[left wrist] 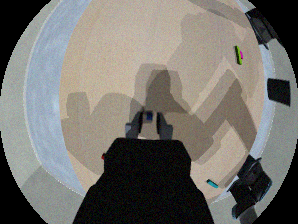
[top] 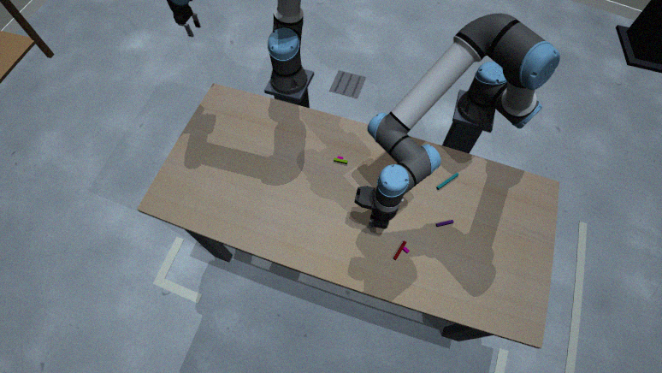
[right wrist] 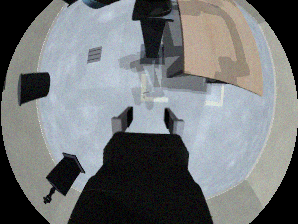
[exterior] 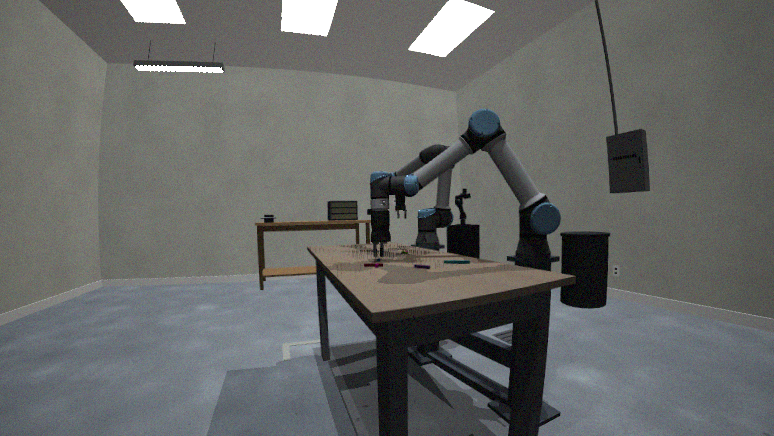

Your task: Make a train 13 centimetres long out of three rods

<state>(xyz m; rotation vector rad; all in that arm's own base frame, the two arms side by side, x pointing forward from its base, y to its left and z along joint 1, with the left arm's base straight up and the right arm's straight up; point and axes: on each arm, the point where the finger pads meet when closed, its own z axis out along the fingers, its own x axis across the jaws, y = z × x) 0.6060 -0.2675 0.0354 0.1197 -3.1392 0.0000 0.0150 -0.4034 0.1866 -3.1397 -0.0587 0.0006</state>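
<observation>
My left gripper (top: 377,228) (exterior: 378,253) (left wrist: 149,118) is part open, low over the table. A small blue rod (left wrist: 149,116) shows between its fingertips, not clamped; the arm hides it in the top view. A red rod (top: 399,251) (left wrist: 103,157) lies nearer the front edge, with a magenta rod (top: 406,250) at its side. A purple rod (top: 444,223) (exterior: 422,266) and a turquoise rod (top: 447,180) (exterior: 457,262) (left wrist: 212,183) lie apart. A lime rod (top: 340,162) (left wrist: 238,56) lies beside another magenta rod (top: 339,157). My right gripper (top: 193,30) (exterior: 401,215) (right wrist: 148,113) is open and empty.
The wooden table (top: 259,222) (exterior: 411,297) (right wrist: 210,55) carries the rods. The left arm reaches across its back edge and casts broad shadows. The right gripper hangs away from the table, over the floor. A side bench (exterior: 303,224) stands beyond.
</observation>
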